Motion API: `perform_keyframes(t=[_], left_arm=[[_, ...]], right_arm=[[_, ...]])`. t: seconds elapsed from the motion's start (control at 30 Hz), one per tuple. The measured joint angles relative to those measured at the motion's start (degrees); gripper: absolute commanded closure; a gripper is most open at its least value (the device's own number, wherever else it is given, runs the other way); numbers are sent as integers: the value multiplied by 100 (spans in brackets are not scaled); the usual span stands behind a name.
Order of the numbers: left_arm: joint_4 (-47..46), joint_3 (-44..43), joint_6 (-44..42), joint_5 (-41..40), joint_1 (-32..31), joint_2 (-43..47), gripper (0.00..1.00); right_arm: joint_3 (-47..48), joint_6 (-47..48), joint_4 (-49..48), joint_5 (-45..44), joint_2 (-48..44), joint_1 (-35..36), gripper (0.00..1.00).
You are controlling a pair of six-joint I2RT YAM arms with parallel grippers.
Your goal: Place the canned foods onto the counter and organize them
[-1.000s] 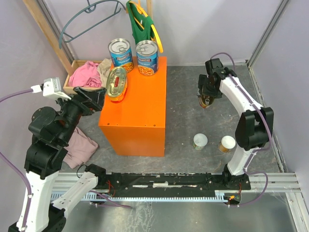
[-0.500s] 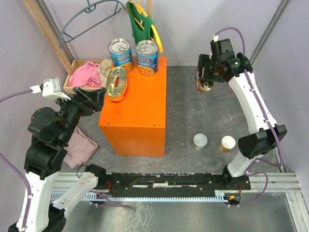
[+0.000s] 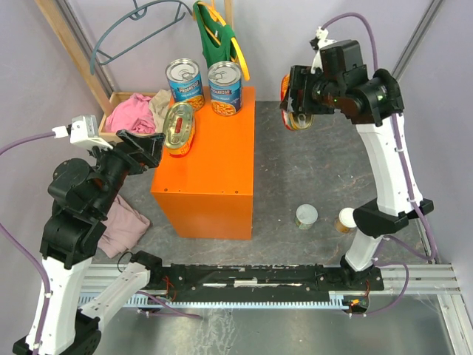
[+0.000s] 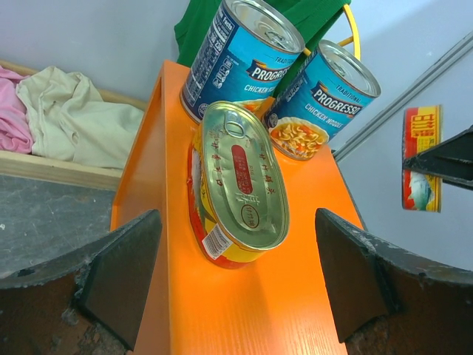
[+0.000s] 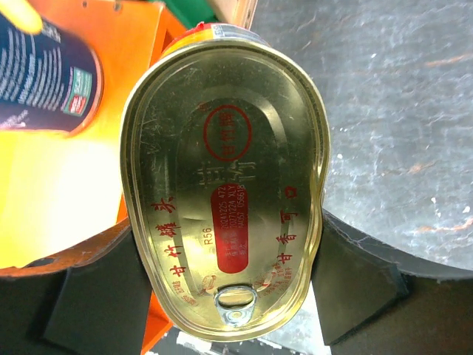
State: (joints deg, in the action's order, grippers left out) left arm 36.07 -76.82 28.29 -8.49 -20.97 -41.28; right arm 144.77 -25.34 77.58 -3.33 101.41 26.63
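Two blue cans [image 3: 185, 83] and one oval tin [image 3: 179, 126] sit on the counter [image 3: 214, 170]; my right gripper [image 3: 298, 102] clamps a second oval tin [image 5: 225, 185] midair beside it, left gripper [image 3: 150, 150] spread wide.

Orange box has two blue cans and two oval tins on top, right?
No, only one oval tin sits on the orange box with the two blue cans; the top view shows the other tin in the right tool.
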Motion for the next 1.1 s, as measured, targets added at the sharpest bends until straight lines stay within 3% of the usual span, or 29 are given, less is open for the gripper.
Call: perform_keyframes(t=[0.5, 1.1], left_arm=[[-17, -2, -96, 2, 0, -31, 9], [-37, -2, -101, 17, 0, -33, 9]], right_arm=[[402, -542, 337, 94, 348, 1414, 99], [511, -1217, 101, 68, 612, 2288, 99]])
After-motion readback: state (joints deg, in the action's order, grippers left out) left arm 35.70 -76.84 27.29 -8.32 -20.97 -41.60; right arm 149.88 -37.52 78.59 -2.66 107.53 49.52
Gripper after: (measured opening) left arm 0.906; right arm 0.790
